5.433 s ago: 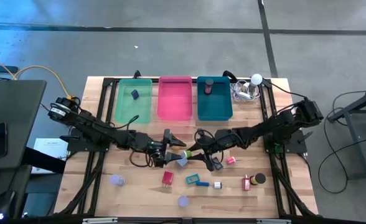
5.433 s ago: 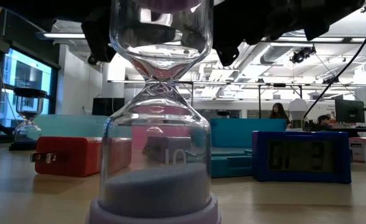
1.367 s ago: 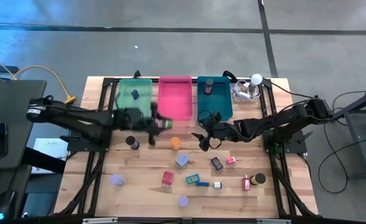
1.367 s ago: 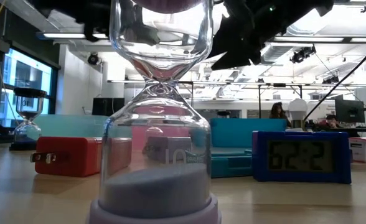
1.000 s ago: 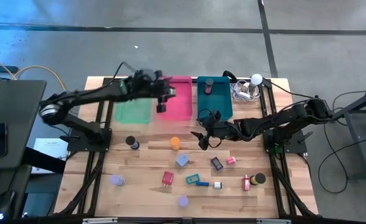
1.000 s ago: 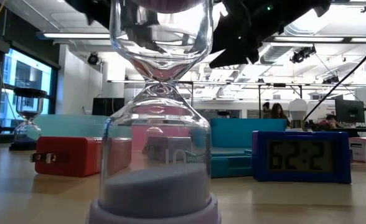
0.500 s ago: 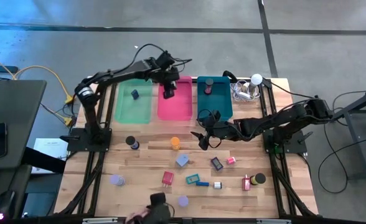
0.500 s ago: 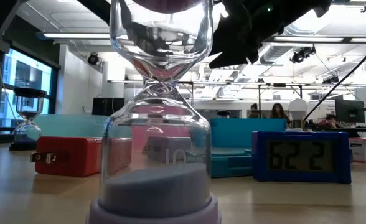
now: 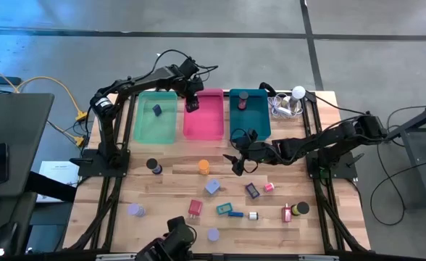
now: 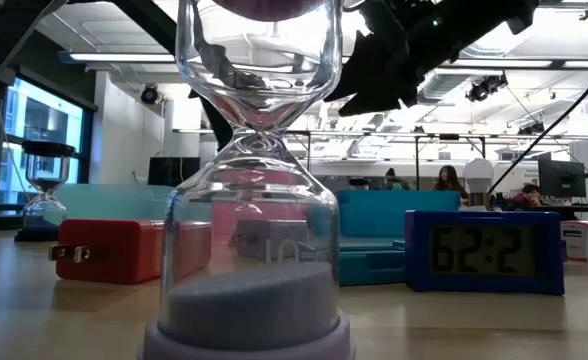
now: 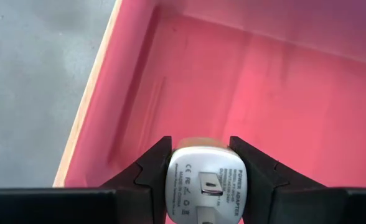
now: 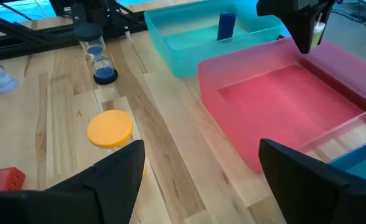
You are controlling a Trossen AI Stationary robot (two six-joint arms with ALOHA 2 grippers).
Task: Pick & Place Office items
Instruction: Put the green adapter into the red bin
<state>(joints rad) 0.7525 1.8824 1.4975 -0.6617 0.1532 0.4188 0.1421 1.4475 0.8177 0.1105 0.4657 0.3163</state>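
Over pink tray (image 11: pixel 332 106), left claw (image 11: pixel 198 171) grips white power adapter (image 11: pixel 206 186)

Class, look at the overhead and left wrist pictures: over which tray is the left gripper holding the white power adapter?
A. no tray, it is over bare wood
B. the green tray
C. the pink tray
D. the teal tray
C: the left gripper is shut on the white power adapter above the pink tray, whose pink floor fills the left wrist view behind the fingers.
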